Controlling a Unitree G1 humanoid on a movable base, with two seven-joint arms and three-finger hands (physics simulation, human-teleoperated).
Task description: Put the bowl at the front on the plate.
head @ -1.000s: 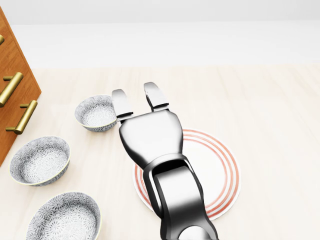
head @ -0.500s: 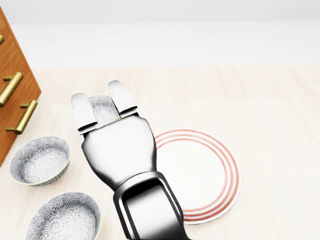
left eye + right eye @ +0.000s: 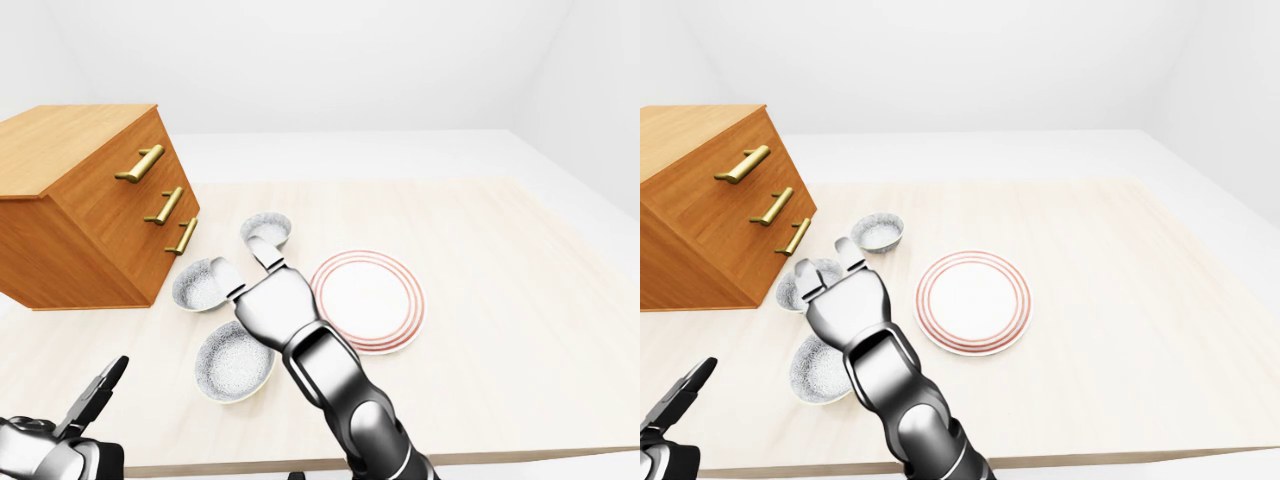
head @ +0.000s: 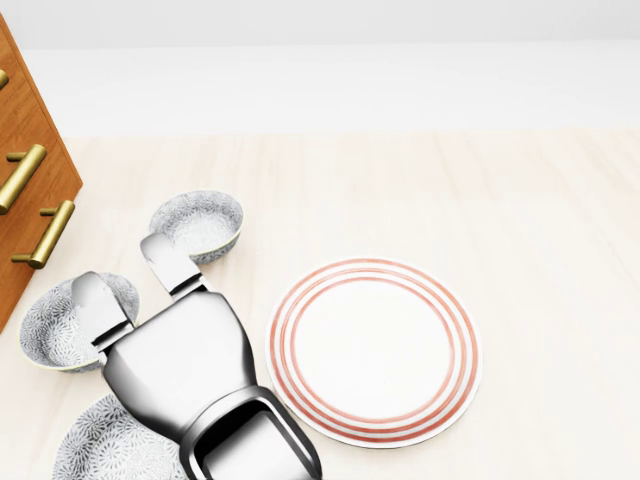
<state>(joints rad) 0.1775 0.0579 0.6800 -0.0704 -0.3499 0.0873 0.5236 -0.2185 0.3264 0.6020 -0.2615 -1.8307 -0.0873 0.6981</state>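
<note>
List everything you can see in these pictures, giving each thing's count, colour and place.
bowls: three, white with a grey pattern, in a line on the left of the left-eye view: top bowl, middle bowl, bottom bowl
plate: one, white with red rings, to the right of the bowls, nothing on it
drawer chest: one, brown wood, far left
handles: three, brass, on the chest's drawers
table: one, pale wood, under everything
right robot hand: one, silver, fingers open, over the middle and bottom bowls
left robot hand: one, silver and black, bottom left corner, mostly cut off
</note>
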